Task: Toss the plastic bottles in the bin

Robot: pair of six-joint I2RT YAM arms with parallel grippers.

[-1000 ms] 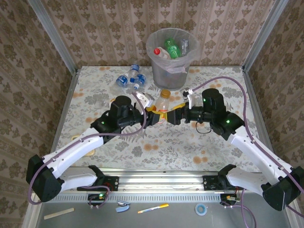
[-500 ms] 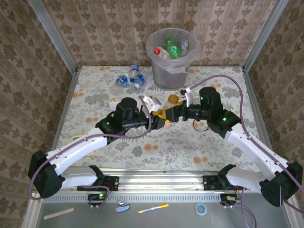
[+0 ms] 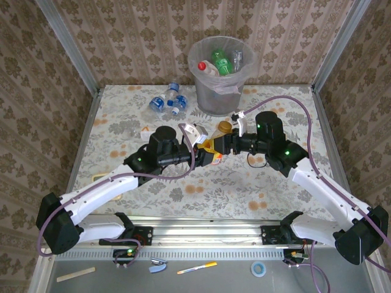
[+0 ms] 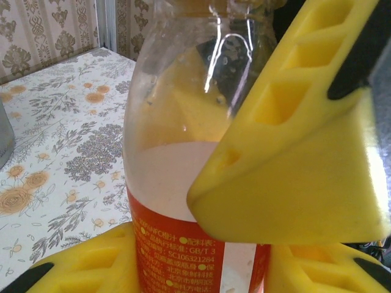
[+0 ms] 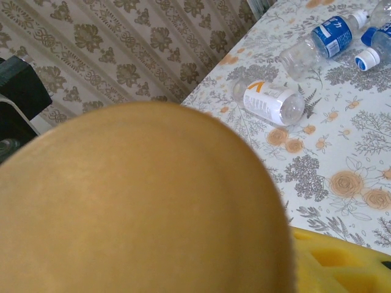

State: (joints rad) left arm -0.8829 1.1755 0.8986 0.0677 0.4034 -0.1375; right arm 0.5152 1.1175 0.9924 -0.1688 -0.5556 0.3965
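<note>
Handover, frame centre: L gripper [image 4: 201, 268] clenching orange-label bottle [image 4: 177, 140]; R gripper [image 3: 225, 144] at neck, grip unclear. Next: R taking over, carrying to bin [image 3: 203, 91].

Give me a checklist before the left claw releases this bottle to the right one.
1. Left claw clamped on the bottle at its label: ok.
2. Right claw shut firmly on the bottle's upper part: cannot tell.
3. Cap on: ok.
4. Bin mouth open and unblocked: ok.
5. Loose bottles lie left of the bin, off the direct line to it: ok.
</note>
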